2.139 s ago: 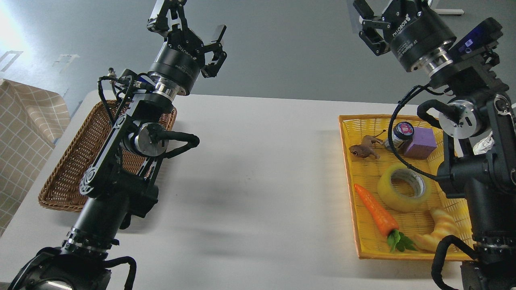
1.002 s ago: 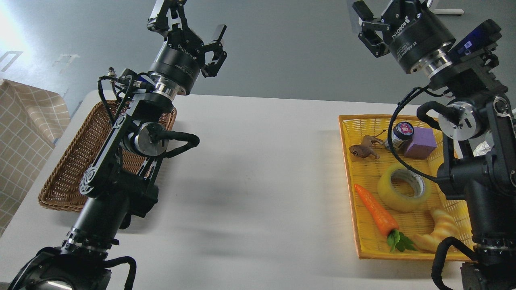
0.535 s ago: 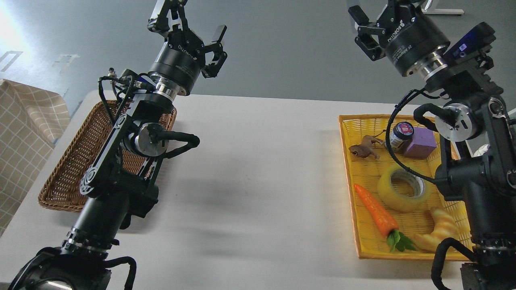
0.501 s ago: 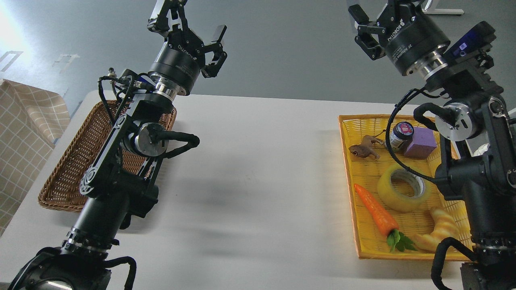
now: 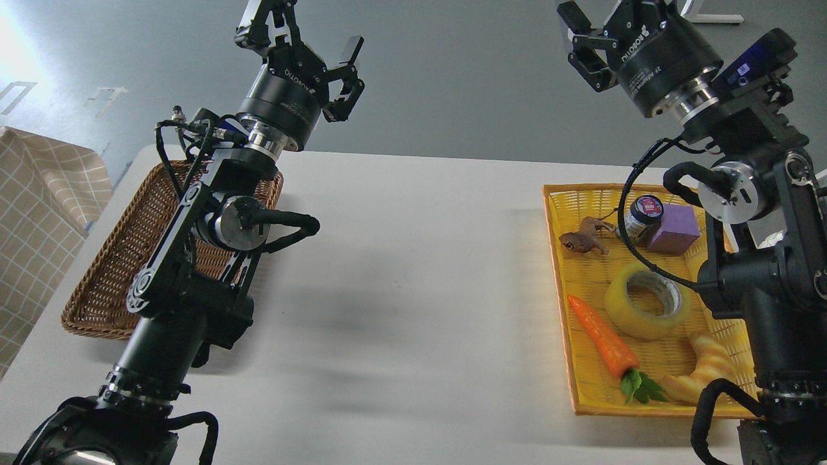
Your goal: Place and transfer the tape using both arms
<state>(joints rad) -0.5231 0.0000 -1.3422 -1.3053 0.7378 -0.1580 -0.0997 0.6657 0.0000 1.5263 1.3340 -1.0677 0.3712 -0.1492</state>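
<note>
The wicker basket (image 5: 97, 284) sits far left, likely the destination. Left claw (image 5: 300, 42) hangs raised, spread and empty. The tape (image 5: 646, 302) lies flat in the yellow tray (image 5: 557, 271); right claw (image 5: 591, 32) is raised, apparently spread, empty.

White table (image 5: 413, 271). Brown woven wicker basket (image 5: 123, 258) at left; yellow woven tray (image 5: 585, 284) with an orange rim at right. In the tray: translucent yellow tape (image 5: 646, 302) with grey-white core; orange carrot (image 5: 602, 337) with green leaves; pale yellow croissant toy (image 5: 704, 368); brown frog figure (image 5: 583, 241); purple block (image 5: 675, 229); jar (image 5: 641, 216) with dark lid bearing a red label. Beige cloth (image 5: 35, 213) with white grid pattern. Black arms with silver joint discs.
</note>
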